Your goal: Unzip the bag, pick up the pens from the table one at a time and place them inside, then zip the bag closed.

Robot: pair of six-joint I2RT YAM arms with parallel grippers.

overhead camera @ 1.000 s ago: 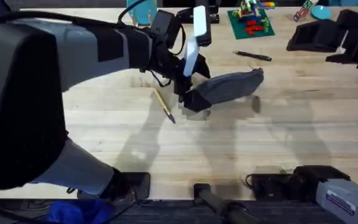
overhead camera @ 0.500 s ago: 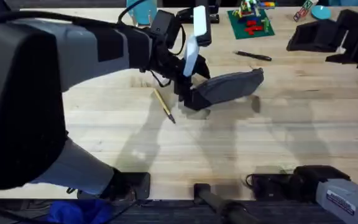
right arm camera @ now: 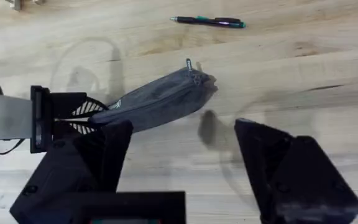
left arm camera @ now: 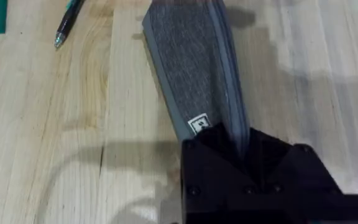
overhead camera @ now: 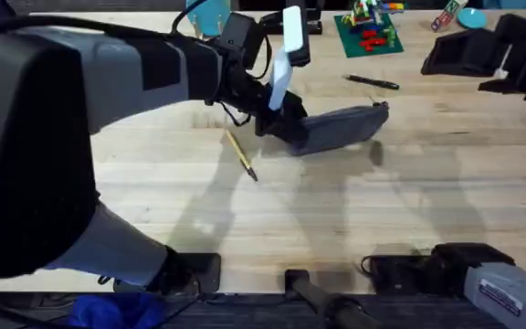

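Gripping: our left gripper (overhead camera: 286, 128) is clamped on the bag's (overhead camera: 341, 126) near end.
Bag: we see it grey, lying toward the table's (overhead camera: 354, 210) far edge.
Pens: the yellow pen (overhead camera: 241, 154) lies left of the bag, the black pen (overhead camera: 371, 81) beyond it.
Right gripper (right arm camera: 176, 158): its fingers spread wide, holding nothing.

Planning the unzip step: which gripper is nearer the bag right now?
Left. The left gripper is clamped on the end of the bag away from its zipper pull. The right gripper, jaws open, hangs above the table, apart from the bag.
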